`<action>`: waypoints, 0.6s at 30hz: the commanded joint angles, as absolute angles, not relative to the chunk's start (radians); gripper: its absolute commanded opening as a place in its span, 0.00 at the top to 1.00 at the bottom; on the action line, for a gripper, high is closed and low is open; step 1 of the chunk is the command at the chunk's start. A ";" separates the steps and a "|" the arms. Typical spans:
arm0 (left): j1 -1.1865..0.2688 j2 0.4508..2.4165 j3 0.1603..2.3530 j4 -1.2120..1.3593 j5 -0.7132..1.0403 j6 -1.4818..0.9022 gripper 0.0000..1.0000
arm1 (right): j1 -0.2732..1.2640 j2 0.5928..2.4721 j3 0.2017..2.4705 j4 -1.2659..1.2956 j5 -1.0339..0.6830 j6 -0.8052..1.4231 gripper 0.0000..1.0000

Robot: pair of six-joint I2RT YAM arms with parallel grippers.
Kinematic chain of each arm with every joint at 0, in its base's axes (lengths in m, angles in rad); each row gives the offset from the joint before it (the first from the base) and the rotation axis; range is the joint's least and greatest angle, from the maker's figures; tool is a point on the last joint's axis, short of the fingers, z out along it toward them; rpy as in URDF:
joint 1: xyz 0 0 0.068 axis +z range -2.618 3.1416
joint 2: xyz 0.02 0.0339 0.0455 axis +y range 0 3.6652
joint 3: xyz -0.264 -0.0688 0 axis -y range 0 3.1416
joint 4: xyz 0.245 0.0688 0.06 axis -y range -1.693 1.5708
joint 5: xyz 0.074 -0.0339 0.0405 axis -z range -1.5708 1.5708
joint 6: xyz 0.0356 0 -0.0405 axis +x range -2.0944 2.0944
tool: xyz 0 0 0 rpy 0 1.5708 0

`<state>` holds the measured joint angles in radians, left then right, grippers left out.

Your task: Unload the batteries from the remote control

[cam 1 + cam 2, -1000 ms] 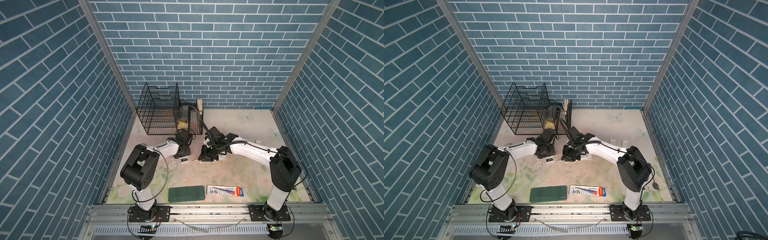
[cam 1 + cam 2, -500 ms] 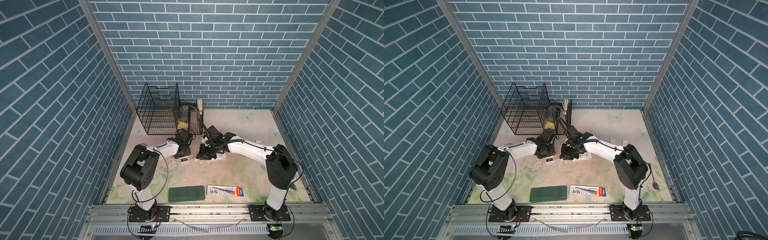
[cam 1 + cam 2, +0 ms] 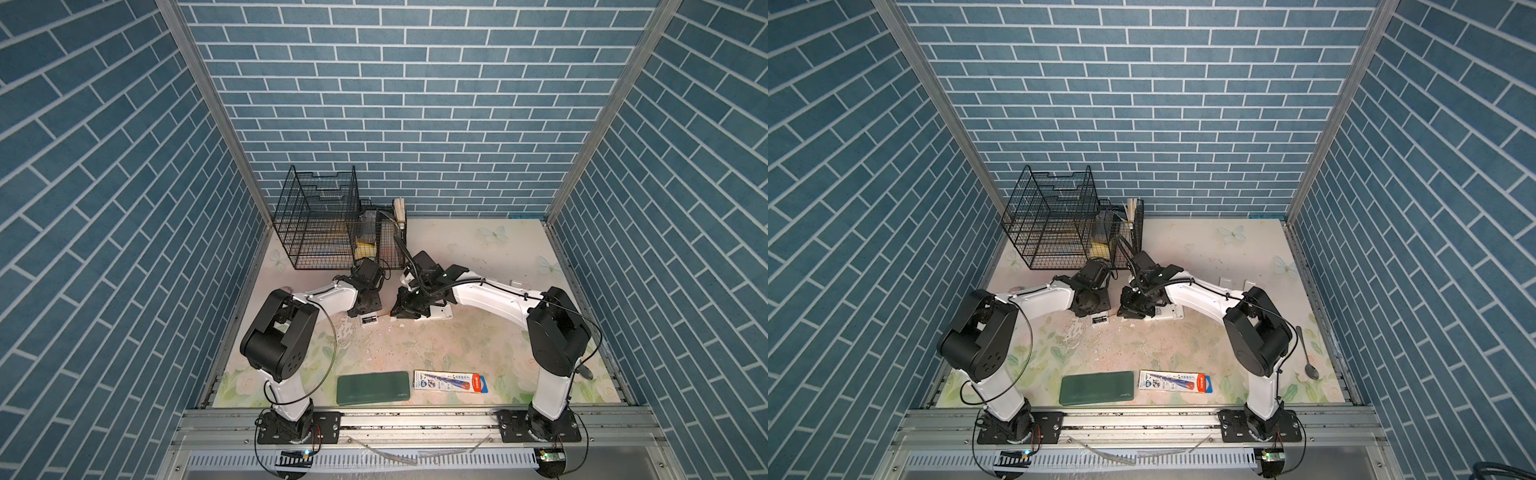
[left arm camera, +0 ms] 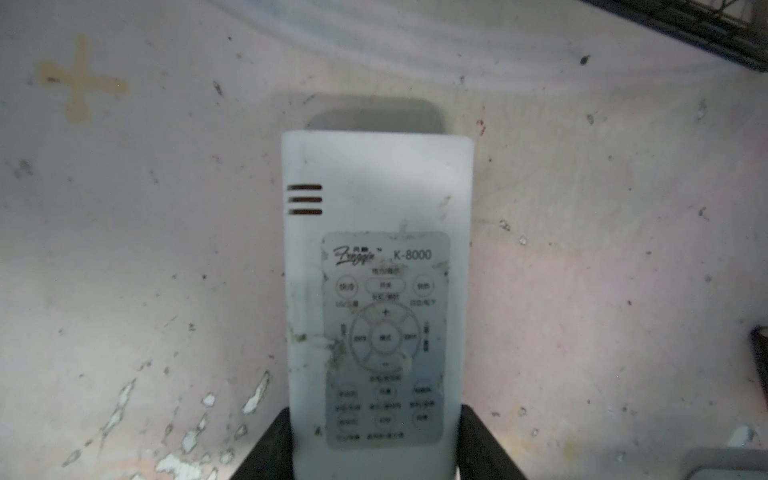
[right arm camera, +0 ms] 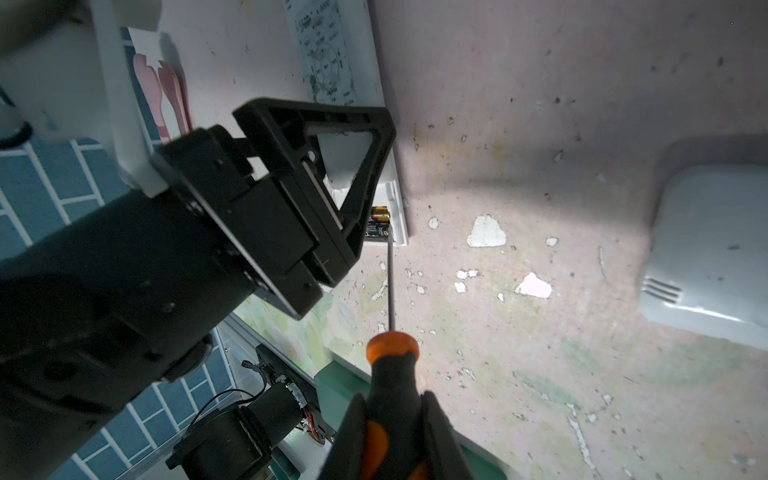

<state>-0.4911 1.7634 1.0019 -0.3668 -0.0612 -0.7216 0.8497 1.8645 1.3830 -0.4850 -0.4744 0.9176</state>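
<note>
Your left gripper (image 4: 376, 453) is clamping the white rectangular plastic remote control (image 4: 376, 199) by its long sides, with the two black fingers (image 4: 266, 453) pressing on it from both sides. The remote is sitting low near the middle of the desk (image 3: 457, 349), a little toward the back left corner, just in front of the black wire basket (image 3: 320, 224). I cannot tell if it is touching the surface.

Your right gripper (image 5: 395, 444) is gripping firmly the handle of the orange-and-black screwdriver (image 5: 392, 370). The thin metal shaft is pointing at the open end of the remote. Its tip is touching one small black battery with a gold end (image 5: 379, 222), which is sitting in the compartment there. The left gripper is covering the rest of the compartment, so I cannot tell about other batteries.

A second white remote (image 5: 715, 245) is lying just beside your right gripper. A dark green flat case (image 3: 372, 387) and a packaged pen (image 3: 451, 381) are lying side by side at the front edge.
</note>
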 commanded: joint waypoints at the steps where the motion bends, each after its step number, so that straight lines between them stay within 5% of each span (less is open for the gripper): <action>1: -0.503 1.850 0.931 -0.422 0.064 -0.743 0.79 | 0.848 1.878 1.433 -0.476 -0.489 0.911 1.00; 18: -0.503 1.852 0.926 -0.419 0.063 -0.744 0.80 | 0.850 1.901 1.437 -0.476 -0.498 0.907 1.00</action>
<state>-0.4911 1.7615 0.9981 -0.3622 -0.0612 -0.7216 0.8497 1.8812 1.3888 -0.4717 -0.4870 0.9176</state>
